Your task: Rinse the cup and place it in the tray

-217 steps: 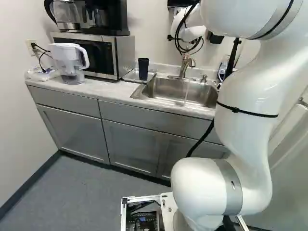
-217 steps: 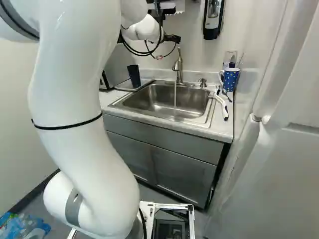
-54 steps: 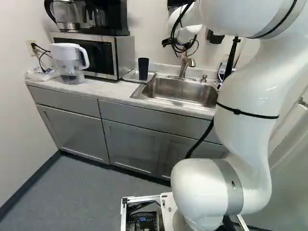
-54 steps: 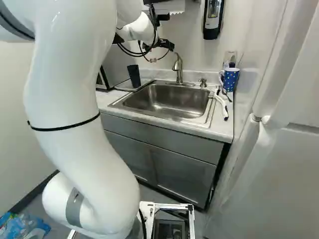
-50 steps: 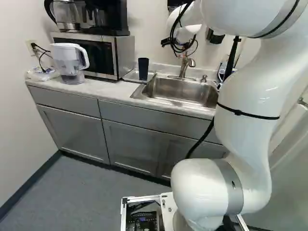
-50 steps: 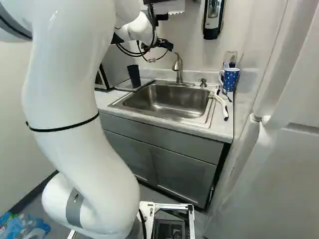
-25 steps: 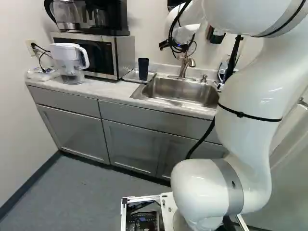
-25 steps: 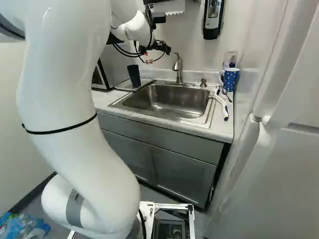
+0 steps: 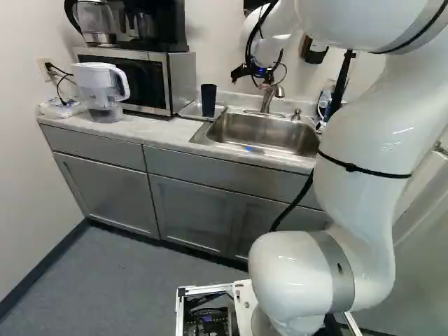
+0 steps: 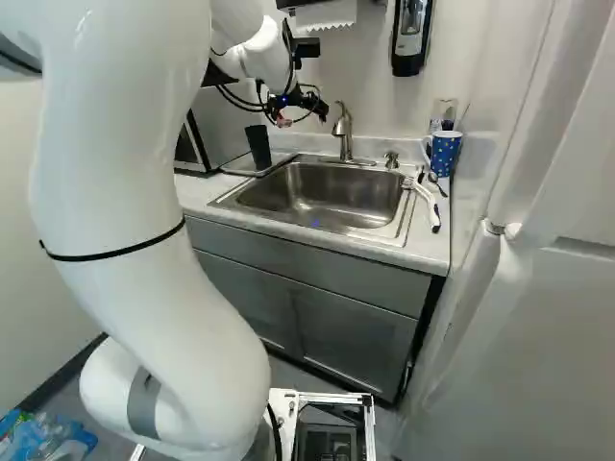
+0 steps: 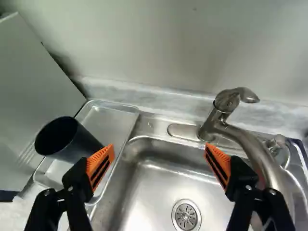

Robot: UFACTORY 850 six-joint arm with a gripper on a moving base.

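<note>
The tap (image 11: 252,144) has stopped running and the gripper (image 11: 160,149) is released and empty; the cup (image 11: 79,144) stands in the tray (image 11: 109,118), seemingly near the edge beside the sink (image 11: 159,180), so the task looks done.

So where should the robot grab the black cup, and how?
I'd have the gripper hold the cup around its middle, fingers on opposite sides, coming from the sink. It stands upright in the tray with no handle showing, and the microwave is close on its other side, so the sink side looks easier.
</note>
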